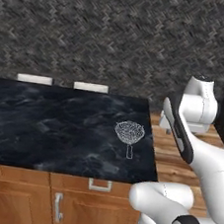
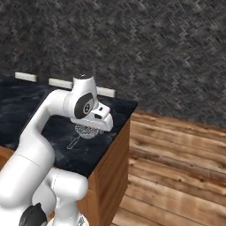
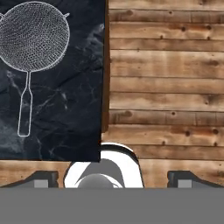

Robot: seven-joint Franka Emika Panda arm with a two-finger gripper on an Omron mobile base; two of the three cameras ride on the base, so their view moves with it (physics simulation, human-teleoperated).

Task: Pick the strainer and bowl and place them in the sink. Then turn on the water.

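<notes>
The strainer (image 1: 129, 131) (image 2: 88, 131) (image 3: 34, 36), a round silver mesh basket, lies on the black marble counter (image 1: 57, 127) close to its right edge. Its thin handle points toward the counter's front. My gripper (image 3: 113, 179) hangs above the counter's right edge, a little to the right of the strainer and partly over the wooden floor. Its jaws stand open with nothing between them. In the right base view the white hand (image 2: 99, 118) covers part of the strainer's basket. The bowl, the sink and the water are out of view.
Wooden floor (image 1: 178, 157) (image 3: 166, 78) runs along the right of the counter. Wooden cabinet fronts with metal handles (image 1: 100, 184) sit below the counter's front edge. A dark stone wall stands behind the counter, with the tops of white seats showing at its back edge.
</notes>
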